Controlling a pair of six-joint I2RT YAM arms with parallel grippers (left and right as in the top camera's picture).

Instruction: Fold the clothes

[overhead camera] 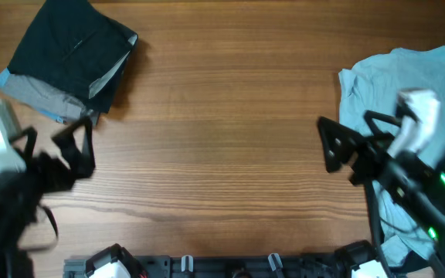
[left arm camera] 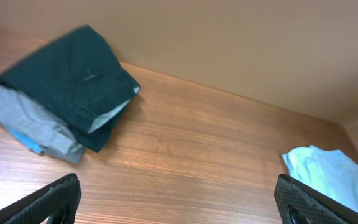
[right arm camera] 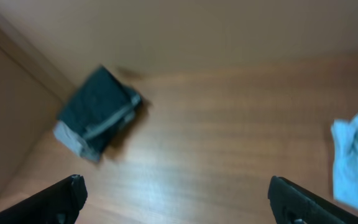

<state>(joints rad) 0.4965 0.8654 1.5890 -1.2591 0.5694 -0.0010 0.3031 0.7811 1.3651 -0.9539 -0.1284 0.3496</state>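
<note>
A folded stack sits at the far left corner of the table. A dark garment lies on top, a grey garment under it, and a thin light blue layer shows at the bottom edge. The stack is neat and turned at a slant to the table's edges.

On the right side lies a crumpled light blue garment, unfolded and rumpled, with wrinkles and a raised edge toward the middle of the table. It reaches to the right border of the overhead view. The right arm crosses over its near part and hides some cloth there.

The left pincer hangs over bare wood just near of the folded stack, high above the table and not touching it. Its fingers stand wide apart with nothing between them. The right pincer hovers at the left edge of the light blue garment – partly over wood, partly over cloth. Its fingers are also spread wide and hold nothing. It does not touch the cloth.

Between the two piles the table is plain brown wood grain – the two pincers are well apart across it. Both wrist views show a tan wall behind the far edge.
</note>
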